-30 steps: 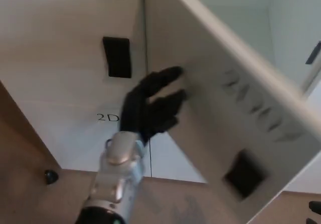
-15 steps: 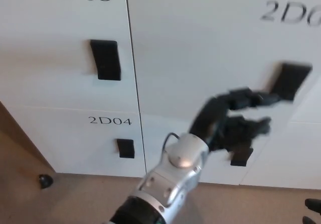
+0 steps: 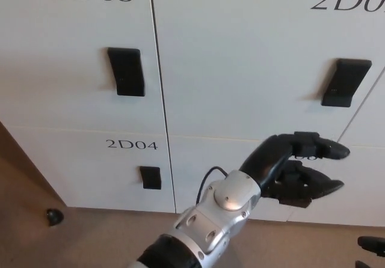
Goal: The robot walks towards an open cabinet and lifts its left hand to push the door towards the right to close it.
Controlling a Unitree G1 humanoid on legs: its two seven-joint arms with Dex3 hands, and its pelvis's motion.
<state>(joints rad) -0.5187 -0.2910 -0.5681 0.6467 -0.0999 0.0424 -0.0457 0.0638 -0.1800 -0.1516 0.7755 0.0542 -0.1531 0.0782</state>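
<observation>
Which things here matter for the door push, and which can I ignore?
Job:
- left hand, open, fingers spread, holding nothing
- cabinet door, now flush with its neighbours
- its black handle

Ignore:
- door 2D03 and its handle
- door 2D04
- small black object on the floor
</observation>
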